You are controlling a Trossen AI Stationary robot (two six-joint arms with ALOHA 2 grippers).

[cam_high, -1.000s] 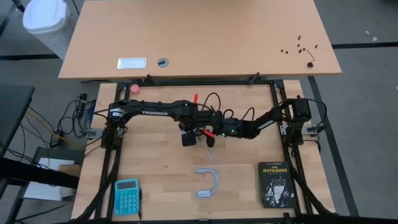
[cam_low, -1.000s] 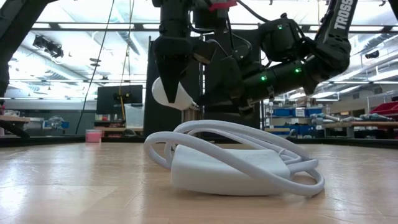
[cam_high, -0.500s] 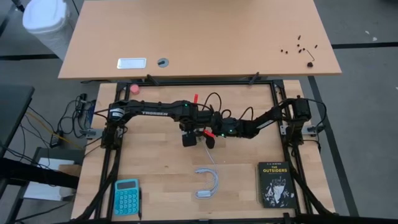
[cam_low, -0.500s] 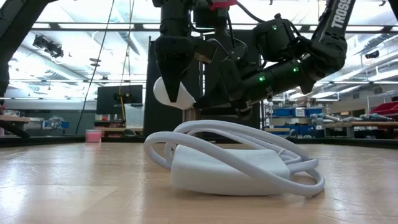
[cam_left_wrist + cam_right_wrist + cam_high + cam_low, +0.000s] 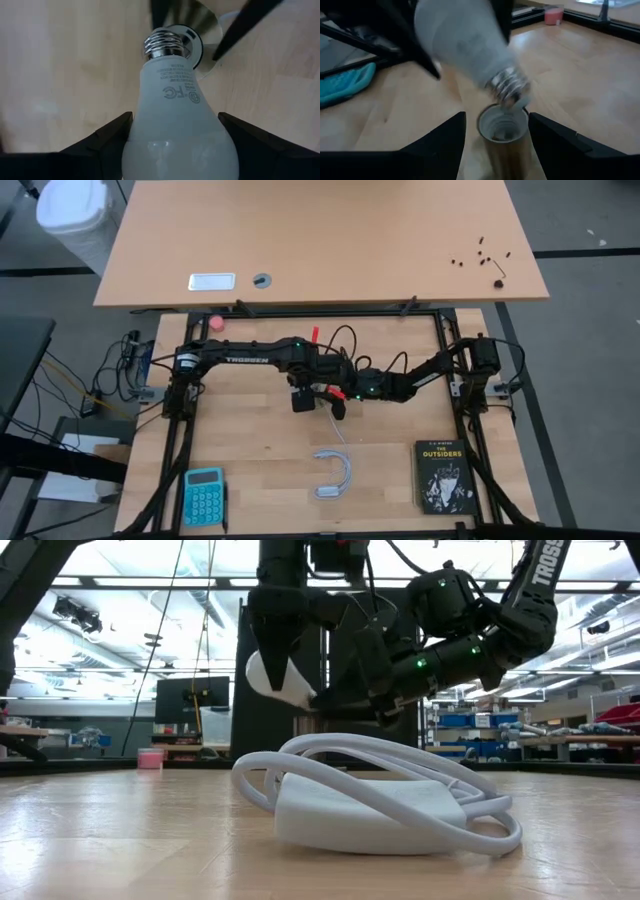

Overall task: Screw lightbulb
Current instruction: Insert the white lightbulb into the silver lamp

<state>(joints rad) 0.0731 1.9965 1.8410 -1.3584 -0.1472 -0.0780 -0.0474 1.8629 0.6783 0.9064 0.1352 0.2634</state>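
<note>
The lightbulb (image 5: 175,100), white with a silver screw base (image 5: 162,42), hangs base-down in my left gripper (image 5: 175,117), which is shut on it over the table's middle (image 5: 300,402). In the low view the lightbulb (image 5: 272,678) sits tilted under the dark fingers. My right gripper (image 5: 497,116) comes from the right and is shut on a brass-coloured socket (image 5: 504,131) with its mouth up. The bulb's screw base (image 5: 509,89) stands slanted right above that mouth; whether they touch I cannot tell. My left gripper pinches the bulb's wide frosted globe (image 5: 137,132) between its two fingers, one on each side. The fingers point down from above. The bulb hangs clear of the table, base lowest and somewhat tilted. My right gripper pinches the socket's round body (image 5: 487,147) between its two fingers, just below the open rim. The fingers come nearly level from the table's right side. The socket stands upright, mouth up, above the table.
A coiled white cord with its flat plug block (image 5: 370,805) lies on the near middle of the table (image 5: 333,475). A dark book (image 5: 443,475) lies near right, a blue calculator (image 5: 204,495) near left, a small pink thing (image 5: 216,323) far left.
My left gripper has risen a little with the lightbulb, which stays tilted and held. My right gripper has tipped slightly with the socket and kept its place.
</note>
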